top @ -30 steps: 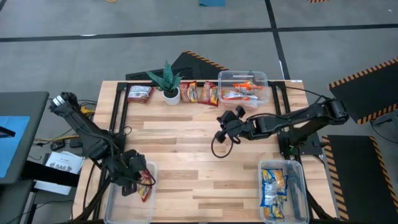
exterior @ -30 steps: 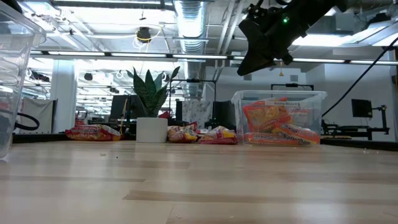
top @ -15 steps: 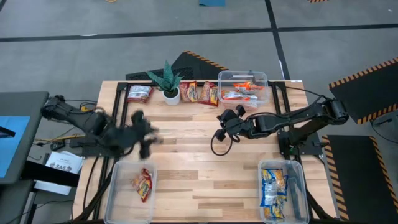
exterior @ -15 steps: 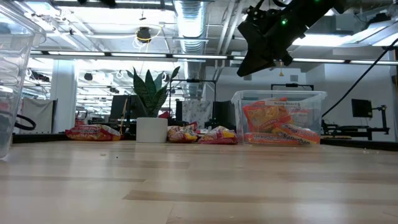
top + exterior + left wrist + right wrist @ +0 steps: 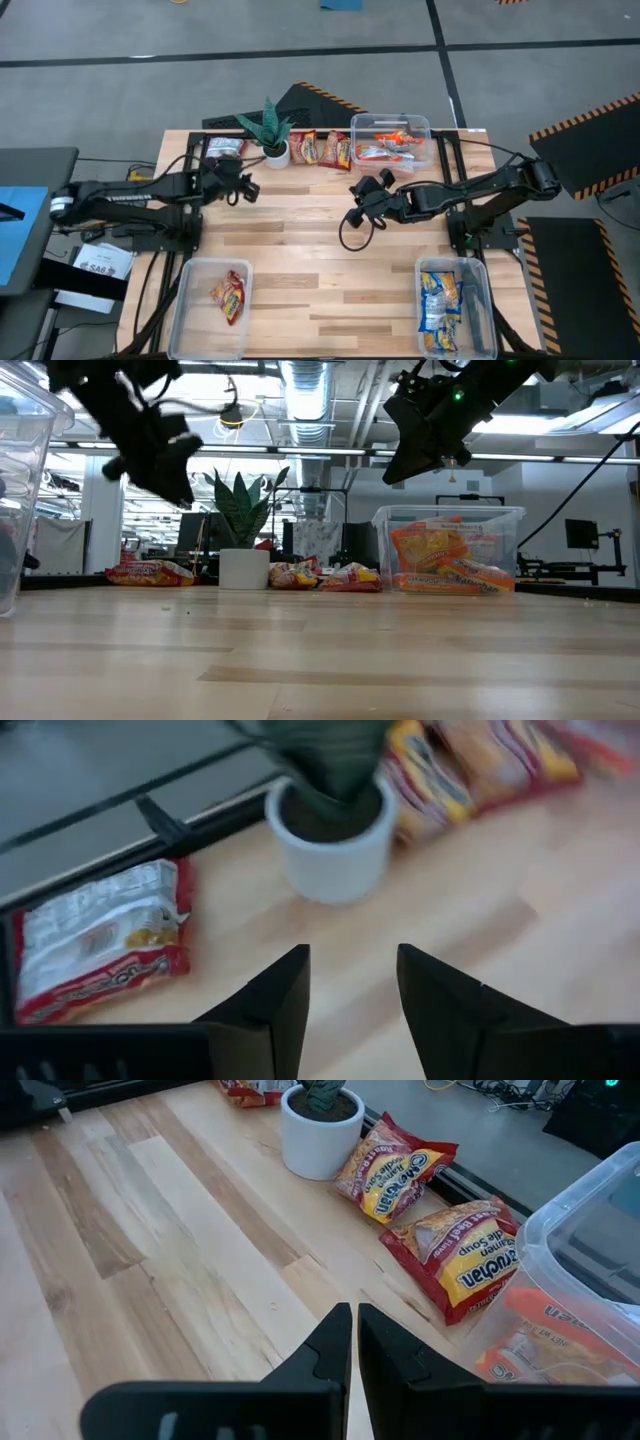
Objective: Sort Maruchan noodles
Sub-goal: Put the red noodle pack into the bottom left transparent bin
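L claw (image 5: 243, 188) hung released & empty just short of the red-white packet (image 5: 224, 150) at the worktop's (image 5: 300, 260) far-left edge, beside the plant pot (image 5: 276, 153). Packet's long axis ran along that edge. L arm much nearer; R claw (image 5: 357, 202) clenched, empty, mid-worktop.

Wood, crinkled plastic film and clear plastic on our table

We see a pale, smooth planked wooden tabletop (image 5: 170, 1230) with a soft sheen; ahead of our right gripper's matt black plastic fingers (image 5: 330, 1342) lie glossy, crinkly red-and-yellow plastic noodle packets (image 5: 395, 1167) and a clear, smooth plastic bin (image 5: 590, 1250); beyond our left gripper's matt fingers (image 5: 285, 995) sits a smooth, matt white plant pot (image 5: 335, 845).
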`<state>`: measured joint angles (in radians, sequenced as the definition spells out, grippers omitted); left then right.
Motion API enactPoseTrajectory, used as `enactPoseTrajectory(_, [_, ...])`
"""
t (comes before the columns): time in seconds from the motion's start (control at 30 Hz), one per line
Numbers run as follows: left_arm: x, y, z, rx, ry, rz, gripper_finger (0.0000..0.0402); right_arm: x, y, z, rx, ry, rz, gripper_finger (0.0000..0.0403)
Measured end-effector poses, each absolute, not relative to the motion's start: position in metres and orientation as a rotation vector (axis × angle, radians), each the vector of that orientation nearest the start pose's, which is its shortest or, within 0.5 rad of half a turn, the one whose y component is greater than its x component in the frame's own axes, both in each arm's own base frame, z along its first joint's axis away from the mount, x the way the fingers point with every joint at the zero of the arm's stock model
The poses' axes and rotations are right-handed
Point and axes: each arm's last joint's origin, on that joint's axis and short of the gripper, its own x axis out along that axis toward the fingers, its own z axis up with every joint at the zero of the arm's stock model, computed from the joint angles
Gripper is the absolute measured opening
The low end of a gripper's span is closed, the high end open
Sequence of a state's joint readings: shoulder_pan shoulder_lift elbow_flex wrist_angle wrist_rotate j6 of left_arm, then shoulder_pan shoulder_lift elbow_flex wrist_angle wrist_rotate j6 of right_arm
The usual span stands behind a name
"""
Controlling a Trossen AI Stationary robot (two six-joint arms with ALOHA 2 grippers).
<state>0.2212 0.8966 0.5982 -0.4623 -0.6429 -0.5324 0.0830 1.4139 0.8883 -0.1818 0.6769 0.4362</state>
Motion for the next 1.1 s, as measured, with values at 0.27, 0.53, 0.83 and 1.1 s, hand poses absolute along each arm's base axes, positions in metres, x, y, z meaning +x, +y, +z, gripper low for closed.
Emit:
enactPoseTrajectory(0.27, [0.145,0.077,0.176,-0.393,0.274,1.252,0.0135,0.290,0.006,0.235,0.142,0.526,-0.698,0.0044])
enactPoseTrajectory(0.53, [0.135,0.097,0.165,-0.325,0.253,1.491,0.0099,0.290,0.006,0.235,0.143,0.524,-0.698,0.0044])
enactPoseTrajectory(0.83, [0.139,0.121,0.150,-0.313,0.275,1.593,0.0007,0.290,0.006,0.235,0.143,0.524,-0.698,0.0044])
enactPoseTrajectory(1.1, [0.145,0.135,0.133,-0.276,0.293,1.658,0.0000,0.290,0.006,0.235,0.143,0.524,-0.698,0.0044])
